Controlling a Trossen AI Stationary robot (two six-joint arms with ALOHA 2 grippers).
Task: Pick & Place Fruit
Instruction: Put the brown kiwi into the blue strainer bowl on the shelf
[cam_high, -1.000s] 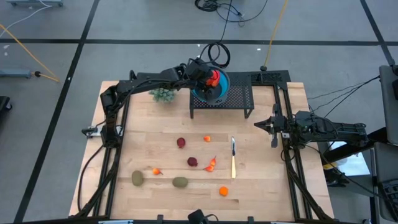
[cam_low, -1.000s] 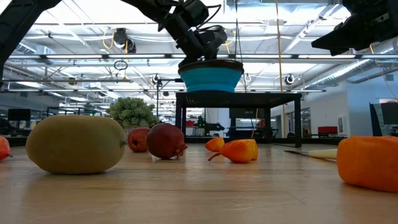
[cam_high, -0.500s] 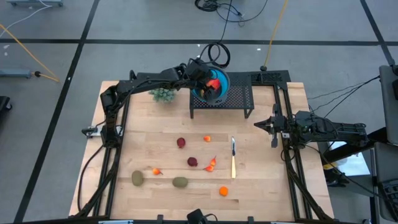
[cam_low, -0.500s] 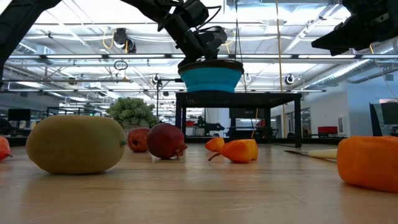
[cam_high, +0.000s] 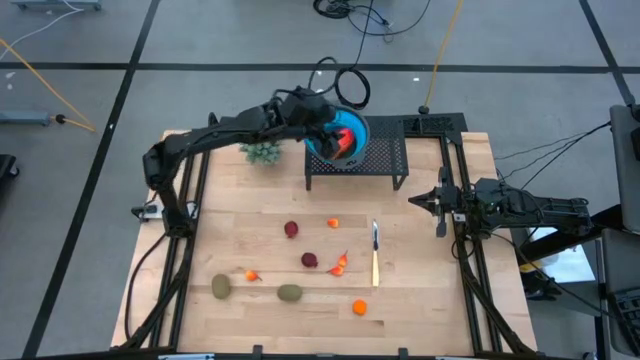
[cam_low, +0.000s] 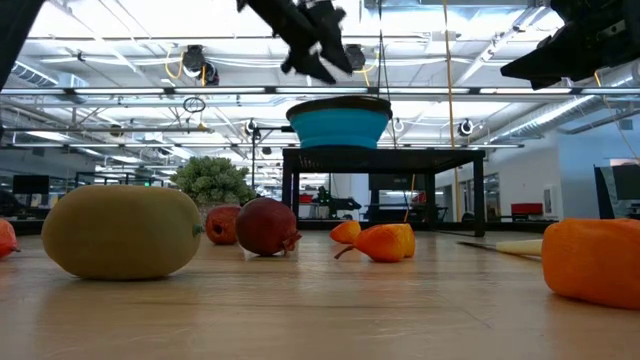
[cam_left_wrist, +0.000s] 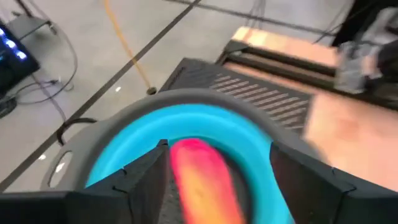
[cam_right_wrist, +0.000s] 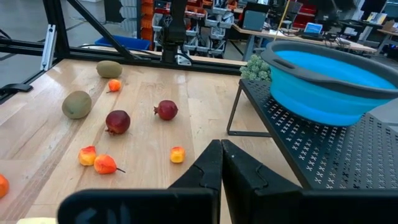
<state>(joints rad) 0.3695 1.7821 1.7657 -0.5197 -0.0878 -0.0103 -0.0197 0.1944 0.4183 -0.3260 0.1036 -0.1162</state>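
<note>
Wooden table (cam_high: 420, 300), black mesh stand (cam_high: 385, 158) at its far edge, blue bowl (cam_high: 352, 135) on the stand

Left pincer (cam_high: 322, 118) hangs just above the bowl's near-left rim, fingers apart, holding nothing. Directly below and ahead of it the orange-red mango-like fruit (cam_left_wrist: 198, 177) lies inside the bowl, clear of both fingers. Looks like the release is done; step in hand is getting out cleanly

To do it well: lift straight up until the fingers are above the rim before swinging back over the table, else a finger could catch the bowl and drag it on the stand. Keep the fingers spread for the next pick

Right pincer (cam_right_wrist: 221, 163) waits well to the right of the stand, clenched, empty

Remaining fruit sit well below and toward the front of the table from the left pincer: two brownish-green ovals (cam_high: 289, 292), two dark red round ones (cam_high: 291, 229), several small orange pieces (cam_high: 359, 307). Knife (cam_high: 375, 255) lies among them; avoid it
</note>
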